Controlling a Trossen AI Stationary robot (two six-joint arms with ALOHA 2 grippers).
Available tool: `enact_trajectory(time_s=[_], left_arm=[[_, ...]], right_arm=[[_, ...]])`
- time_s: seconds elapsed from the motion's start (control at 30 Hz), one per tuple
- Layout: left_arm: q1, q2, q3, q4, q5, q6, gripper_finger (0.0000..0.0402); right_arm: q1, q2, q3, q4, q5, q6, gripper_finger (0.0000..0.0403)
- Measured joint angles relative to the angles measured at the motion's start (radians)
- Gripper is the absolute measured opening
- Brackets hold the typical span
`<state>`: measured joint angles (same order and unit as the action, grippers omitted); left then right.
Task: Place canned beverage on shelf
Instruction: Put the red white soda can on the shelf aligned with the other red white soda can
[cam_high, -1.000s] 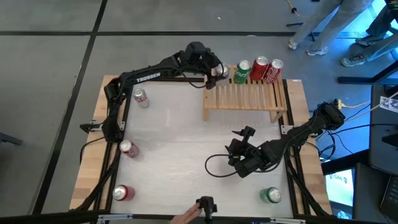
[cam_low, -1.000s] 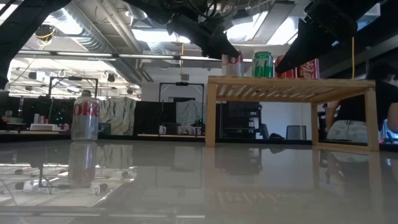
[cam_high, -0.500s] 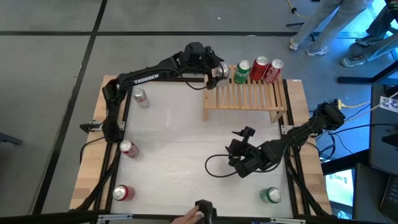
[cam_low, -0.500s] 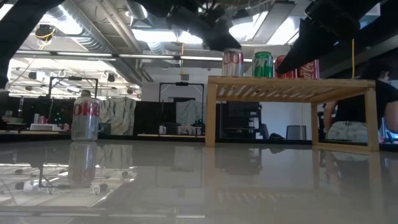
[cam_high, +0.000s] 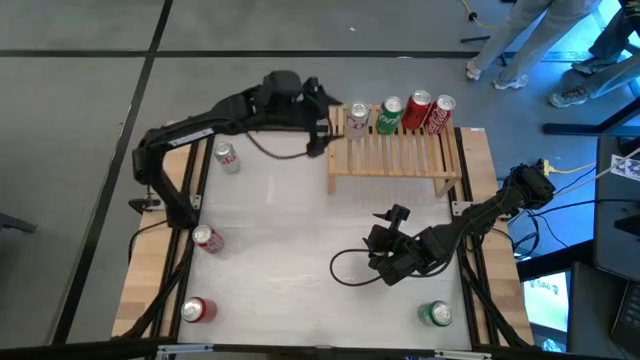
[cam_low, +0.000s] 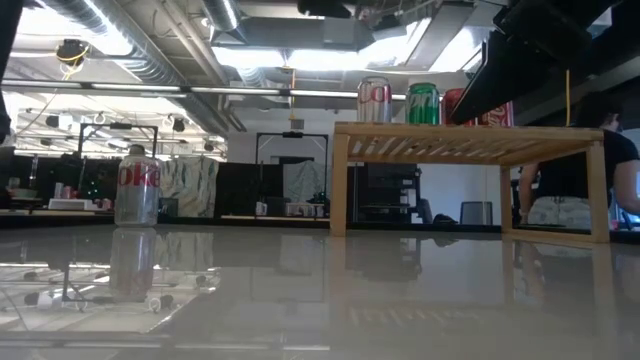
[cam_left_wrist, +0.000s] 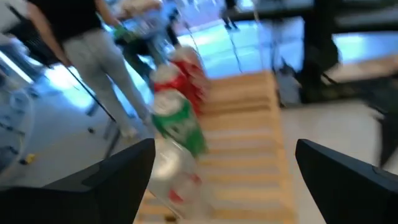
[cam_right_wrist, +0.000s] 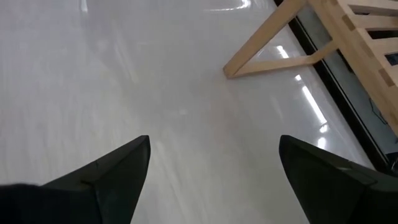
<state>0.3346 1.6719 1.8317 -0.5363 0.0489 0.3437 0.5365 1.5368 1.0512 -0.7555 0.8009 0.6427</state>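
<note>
A pale, light-wood slatted shelf (cam_high: 395, 152) is seen on a glossy white tabletop (cam_high: 300, 220). Along its far edge, a silver can with red lettering (cam_high: 358, 117), a green can (cam_high: 388, 115) and two red cans (cam_high: 428, 111) are lined up. Matt black is worn by both arms.

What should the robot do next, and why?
Probably swing the left gripper, open and empty beside the shelf, toward the silver can on the table. Four cans already stand on the shelf, and this loose one looks nearest.
</note>
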Motion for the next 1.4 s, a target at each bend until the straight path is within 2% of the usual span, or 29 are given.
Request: enact_trajectory(time_s=[0.17, 0.27, 0.33, 0.43, 0.63, 0.77, 0.87, 1.07, 1.4], left_arm=[[-0.095, -0.01, 0.0, -0.273, -0.098, -0.037, 0.0378], [-0.149, -0.01, -0.018, -0.469, -0.025, -0.118, 0.0378], [-0.189, -0.022, -0.044, -0.538, 0.025, -0.219, 0.0378], [-0.28, -0.071, -0.108, -0.536, 0.014, -0.361, 0.0378], [-0.522, -0.163, -0.236, -0.527, -0.232, -0.672, 0.0378], [-0.689, -0.208, -0.289, -0.525, -0.344, -0.879, 0.0378], [-0.797, -0.213, -0.31, -0.511, -0.376, -1.009, 0.0378], [-0.961, -0.205, -0.337, -0.438, -0.372, -1.207, 0.0378], [-1.132, -0.186, -0.338, -0.544, -0.456, -1.602, 0.0378]], right_arm=[[0.0, 0.0, 0.0, 0.002, -0.007, -0.065, 0.0351], [0.0, 0.0, 0.0, -0.002, 0.017, -0.1, 0.0351], [0.003, 0.0, 0.0, -0.002, 0.026, -0.102, 0.0351], [0.029, 0.0, 0.0, 0.005, 0.044, -0.1, 0.0351], [0.128, -0.001, 0.0, 0.09, 0.109, -0.106, 0.0351], [0.181, -0.002, 0.0, 0.145, 0.113, -0.126, 0.0351], [0.194, -0.002, 0.0, 0.184, 0.109, -0.125, 0.0351], [0.2, -0.002, 0.0, 0.275, 0.061, -0.125, 0.0351], [0.26, 0.004, 0.0, 0.398, 0.052, -0.148, 0.0351]])
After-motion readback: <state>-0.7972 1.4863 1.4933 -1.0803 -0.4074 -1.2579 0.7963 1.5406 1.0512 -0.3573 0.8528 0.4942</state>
